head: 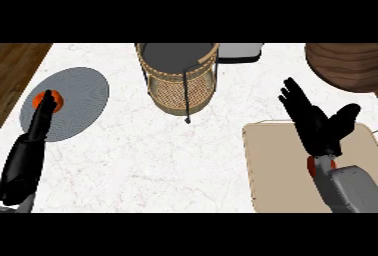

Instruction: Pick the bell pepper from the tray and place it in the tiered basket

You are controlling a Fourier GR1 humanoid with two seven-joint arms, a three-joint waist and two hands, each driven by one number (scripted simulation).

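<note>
A marble counter (pixel 170 165) holds a beige board (pixel 277 170), a round grey tray (pixel 81 90) and the tiered basket (pixel 177 95). The right hand (pixel 321 127) hangs spread wide over the board. The left hand (pixel 37 130) lies across the orange (pixel 58 103) on the tray, and its grip cannot be made out.

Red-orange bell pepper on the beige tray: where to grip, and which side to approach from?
Probably from above, with fingers and thumb round its body. Only a sliver of the red-orange bell pepper shows on the beige rectangular tray, under the wrist of the open right hand, so stem and tilt cannot be told. The fingers point past it, so draw back first.
</note>
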